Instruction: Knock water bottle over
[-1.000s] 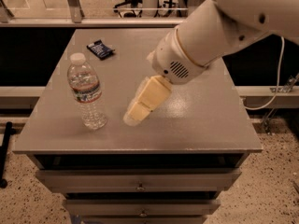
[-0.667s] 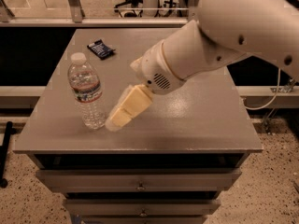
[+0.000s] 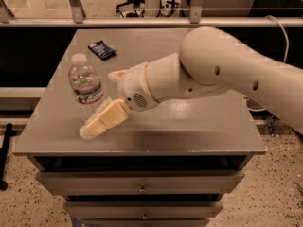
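Note:
The water bottle (image 3: pixel 85 85) is clear ribbed plastic with a white cap and a red, white and blue label band. It stands upright at the left of the grey table (image 3: pixel 189 126). My gripper (image 3: pixel 93 127) reaches in from the right, low over the table, with its tip right at the bottle's base on the near side. It holds nothing that I can see. The bottle's foot is partly hidden behind the gripper.
A small dark blue packet (image 3: pixel 102 49) lies at the back left of the table. My white arm (image 3: pixel 227 70) crosses over the table's right half. Drawers (image 3: pixel 142 188) sit below the table's front edge. A glass railing runs behind the table.
My gripper has swung left and down across the table, from the middle to the bottle's base. The bottle still stands upright in the same spot.

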Tool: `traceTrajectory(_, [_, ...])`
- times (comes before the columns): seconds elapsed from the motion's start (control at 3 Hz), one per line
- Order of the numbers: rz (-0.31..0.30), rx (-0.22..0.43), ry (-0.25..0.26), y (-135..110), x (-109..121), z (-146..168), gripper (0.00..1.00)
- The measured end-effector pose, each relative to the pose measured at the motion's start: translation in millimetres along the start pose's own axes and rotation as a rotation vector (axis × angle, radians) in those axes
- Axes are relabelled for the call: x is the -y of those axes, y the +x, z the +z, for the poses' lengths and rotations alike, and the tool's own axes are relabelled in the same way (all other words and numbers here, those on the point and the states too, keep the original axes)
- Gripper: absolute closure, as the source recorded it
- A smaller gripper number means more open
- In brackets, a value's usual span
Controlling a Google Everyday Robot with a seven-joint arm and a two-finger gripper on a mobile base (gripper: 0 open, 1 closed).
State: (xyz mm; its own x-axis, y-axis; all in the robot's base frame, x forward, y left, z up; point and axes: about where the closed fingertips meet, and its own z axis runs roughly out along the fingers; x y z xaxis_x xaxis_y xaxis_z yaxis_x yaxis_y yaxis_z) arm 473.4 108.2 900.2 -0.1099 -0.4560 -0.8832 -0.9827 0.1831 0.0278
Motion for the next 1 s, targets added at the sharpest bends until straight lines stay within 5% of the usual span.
traceTrajectory(0.33, [0.003,0.121,-0.001,-3,6,25,0.0])
traceTrajectory(1.0, [0.024,0.259,0.069,-4,34,42,0.38])
